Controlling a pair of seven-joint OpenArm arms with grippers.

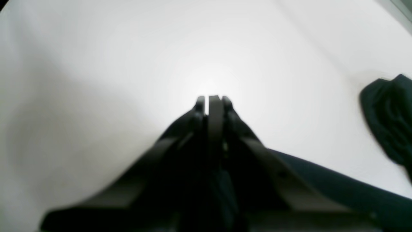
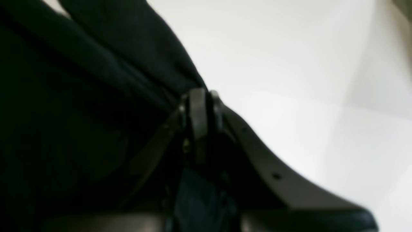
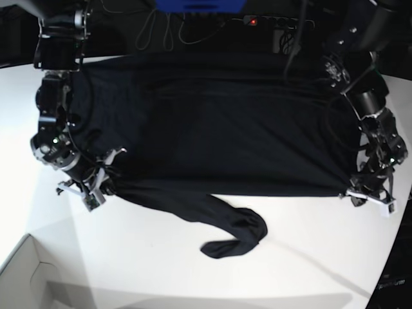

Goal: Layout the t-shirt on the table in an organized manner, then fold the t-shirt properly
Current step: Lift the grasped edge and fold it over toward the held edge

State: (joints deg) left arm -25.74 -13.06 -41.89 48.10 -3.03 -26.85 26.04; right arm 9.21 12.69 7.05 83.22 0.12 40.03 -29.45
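T-shirt: the black t-shirt [image 3: 212, 129] lies spread wide across the far half of the table [image 3: 161, 270], stretched between the two arms, its near edge running almost straight from one gripper to the other.
Sleeve: one sleeve [image 3: 235, 232] trails off the near edge toward the front of the table and ends in a crumpled lump; the left wrist view shows this lump at its right edge [image 1: 389, 119].
Left gripper: the left gripper [image 1: 210, 100] sits at the shirt's near corner on the base view's right [image 3: 367, 196]; its fingers are pressed together, and dark cloth runs off behind them, but whether cloth is pinched between the tips cannot be told.
Right gripper: the right gripper [image 2: 201, 98] is at the shirt's opposite near corner [image 3: 96, 187]; its fingers are closed, with folds of black fabric [image 2: 96, 80] bunched right against the tips, so it appears to be clamped on the shirt's edge.
Box: a white box corner [image 3: 26, 277] shows at the base view's lower left, apart from the shirt.
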